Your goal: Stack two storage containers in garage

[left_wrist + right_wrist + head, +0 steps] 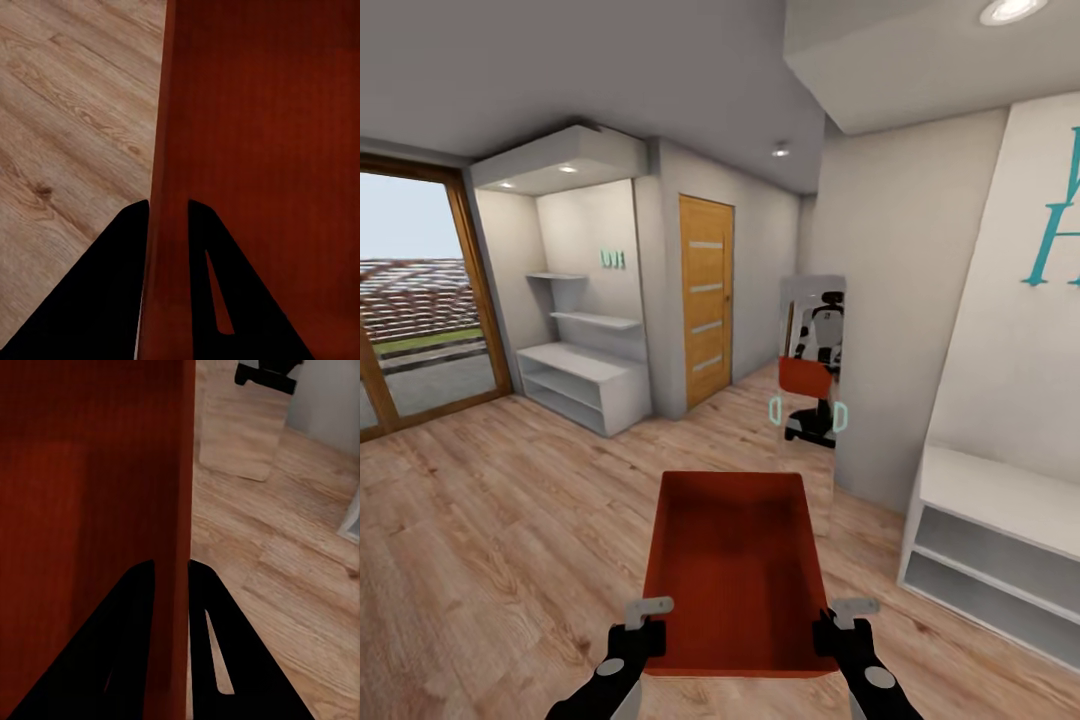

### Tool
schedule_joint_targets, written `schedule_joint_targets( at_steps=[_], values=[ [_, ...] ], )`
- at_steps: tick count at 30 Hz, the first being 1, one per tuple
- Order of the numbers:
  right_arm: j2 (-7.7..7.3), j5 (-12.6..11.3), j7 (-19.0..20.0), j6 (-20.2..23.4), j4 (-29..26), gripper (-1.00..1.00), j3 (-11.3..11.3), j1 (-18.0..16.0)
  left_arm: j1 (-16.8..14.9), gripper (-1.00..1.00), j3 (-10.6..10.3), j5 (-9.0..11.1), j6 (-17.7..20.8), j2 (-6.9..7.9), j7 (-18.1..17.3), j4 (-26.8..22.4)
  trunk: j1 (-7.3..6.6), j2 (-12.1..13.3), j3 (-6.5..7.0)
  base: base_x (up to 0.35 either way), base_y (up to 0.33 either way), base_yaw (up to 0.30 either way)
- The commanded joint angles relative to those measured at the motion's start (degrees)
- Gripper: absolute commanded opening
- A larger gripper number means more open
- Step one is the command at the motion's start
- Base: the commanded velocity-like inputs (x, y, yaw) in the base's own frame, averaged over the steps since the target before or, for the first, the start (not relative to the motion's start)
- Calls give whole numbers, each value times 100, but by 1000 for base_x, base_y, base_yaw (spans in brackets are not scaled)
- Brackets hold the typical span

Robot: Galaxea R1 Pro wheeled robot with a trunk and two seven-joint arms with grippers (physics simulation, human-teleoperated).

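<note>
One storage container [735,560] is in front of the robot, held up above the light wood plank floor [490,520] between the two arms. It is an orange-red, open-topped rectangular box with thin plain walls and a flat bare bottom, its long sides running away from the robot toward the tall mirror [810,385].

Left of the container, well away, stands a wood-framed glass door [415,300] with a view outdoors. Nearer to the container, a white alcove holds one low white cabinet [585,385] and two wall shelves [595,320] above it, with small teal letters on the wall. Next comes one closed wooden door [705,295] with four pale slats.

The left gripper [647,625] is clamped on the container's left wall near the close corner; the left wrist view shows one dark finger [112,300] outside the wall [171,150] and the other inside. The right gripper [838,625] is clenched on the right wall the same way, its fingers [217,660] straddling the thin red edge [186,510].

Beyond the container, the mirror reflects the robot carrying the red box. Right of the container, a second white shelf unit [1000,550] sits against a wall with large teal lettering [1065,220].
</note>
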Motion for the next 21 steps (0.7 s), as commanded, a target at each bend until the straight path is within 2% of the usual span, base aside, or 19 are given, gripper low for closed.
schedule_joint_targets(
  at_steps=[1, 11, 21],
  values=[
    [0, 18, 43, -10, 21, -100, 72, 2, -6, -100, 10, -48, -18, -2, 43, -239, 5, -4, -2, 327, 0, 0],
    [0, 18, 43, -8, 23, -100, 72, 2, -4, -100, 10, -48, -17, -2, 40, -239, 5, -4, -2, 327, 5, 20],
    [0, 18, 43, -8, 23, -100, 72, 2, -5, -100, 10, -48, -16, -2, 40, -239, 5, -4, -2, 327, 66, 263]
  ],
)
